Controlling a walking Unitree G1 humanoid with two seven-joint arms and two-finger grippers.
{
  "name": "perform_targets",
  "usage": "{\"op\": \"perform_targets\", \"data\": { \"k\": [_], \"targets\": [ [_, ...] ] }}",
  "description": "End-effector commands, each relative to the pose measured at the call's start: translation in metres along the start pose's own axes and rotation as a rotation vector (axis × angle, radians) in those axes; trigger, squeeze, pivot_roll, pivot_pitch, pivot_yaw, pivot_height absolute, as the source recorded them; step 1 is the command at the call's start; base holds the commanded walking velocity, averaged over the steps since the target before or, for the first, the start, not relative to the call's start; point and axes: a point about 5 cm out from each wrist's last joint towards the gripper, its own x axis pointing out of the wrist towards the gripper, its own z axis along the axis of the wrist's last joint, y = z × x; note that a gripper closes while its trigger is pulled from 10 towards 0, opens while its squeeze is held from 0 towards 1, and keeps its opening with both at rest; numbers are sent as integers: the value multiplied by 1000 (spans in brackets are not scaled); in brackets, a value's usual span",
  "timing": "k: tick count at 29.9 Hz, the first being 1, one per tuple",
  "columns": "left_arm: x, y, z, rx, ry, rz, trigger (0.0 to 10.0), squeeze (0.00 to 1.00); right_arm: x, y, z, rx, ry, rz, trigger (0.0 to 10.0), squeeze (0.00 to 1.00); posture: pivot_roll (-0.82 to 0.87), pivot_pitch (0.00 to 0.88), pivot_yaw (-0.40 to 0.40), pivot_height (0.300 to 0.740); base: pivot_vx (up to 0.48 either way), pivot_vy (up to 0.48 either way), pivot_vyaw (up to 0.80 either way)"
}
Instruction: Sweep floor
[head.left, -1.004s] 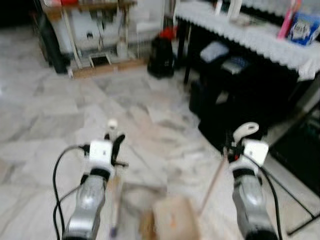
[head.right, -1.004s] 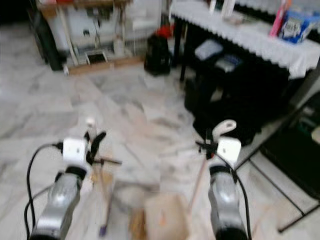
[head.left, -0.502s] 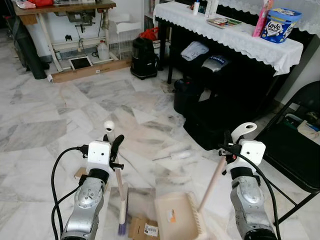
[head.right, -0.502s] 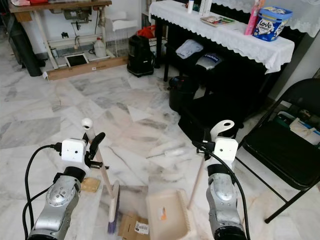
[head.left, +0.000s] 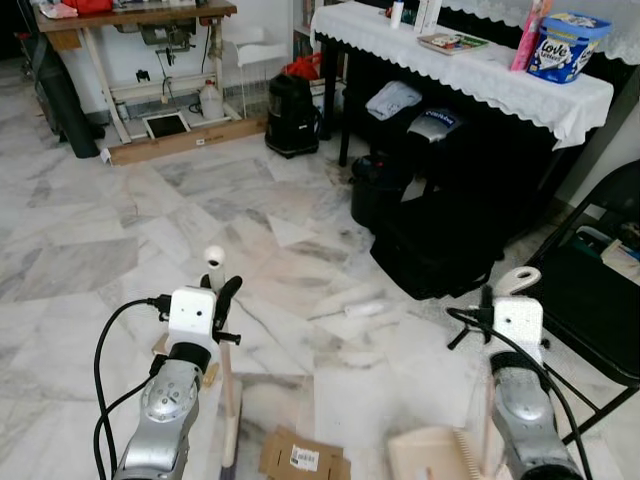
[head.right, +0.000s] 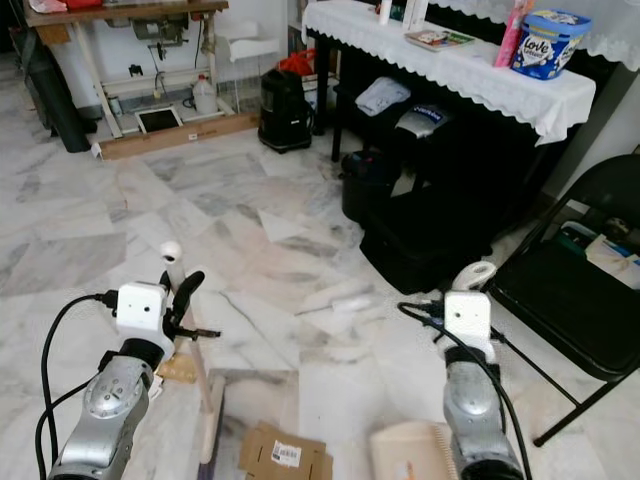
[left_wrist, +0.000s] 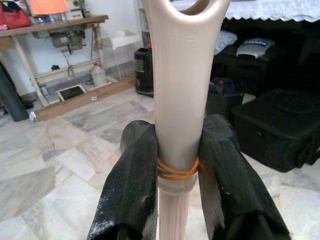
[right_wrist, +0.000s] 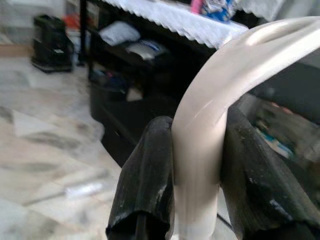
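My left gripper (head.left: 222, 298) is shut on the pale broom handle (head.left: 227, 375), which runs down to the broom head (head.left: 228, 452) on the marble floor. In the left wrist view both fingers (left_wrist: 134, 190) press the handle (left_wrist: 176, 110) just above a rubber band. My right gripper (head.left: 488, 305) is shut on the looped handle (head.left: 517, 279) of the beige dustpan (head.left: 430, 455), which rests low on the floor at my right. The right wrist view has the handle (right_wrist: 200, 150) clamped between the fingers (right_wrist: 145, 190). A flat cardboard piece (head.left: 303, 458) lies between broom and dustpan.
Black bags (head.left: 440, 240) sit under a table with a white cloth (head.left: 470, 62) ahead right. A black folding chair (head.left: 590, 300) stands close on the right. A white tube (head.left: 364, 310) lies on the floor ahead. A black bin (head.left: 292, 102) and a workbench (head.left: 130, 18) stand at the back.
The right arm has swung right and lower, carrying the dustpan from the middle to the right and uncovering the cardboard. The view has steadied after the blur. The broom stays held.
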Motion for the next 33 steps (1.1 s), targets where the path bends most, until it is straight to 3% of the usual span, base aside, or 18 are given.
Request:
{"op": "perform_targets", "data": {
  "k": [1,7,20,24,28,33],
  "targets": [
    [1,4,7,-2,-28,6,10000,0,6,-2,6,5,-27,-15,10000,0,48,24,-33,740,0,0,0],
    [-1,7,7,-2,-29,6,10000,0,5,12,9,40,-66,29,10000,0,63,26,-23,740,0,0,0],
    [-3,8,9,-4,-42,6,10000,0,8,16,20,5,-156,36,10000,0,70,29,-15,740,0,0,0],
    [-2,8,10,-1,-48,0,10000,0,6,22,14,-11,-123,48,10000,0,75,34,-13,740,0,0,0],
    [-4,7,13,-2,-54,-21,10000,0,-2,31,-5,5,9,58,10000,0,89,50,-10,740,0,0,0],
    [-7,6,13,-5,-47,-42,10000,0,-5,35,-10,21,46,57,10000,0,91,53,-9,740,0,0,0]
  ]
}}
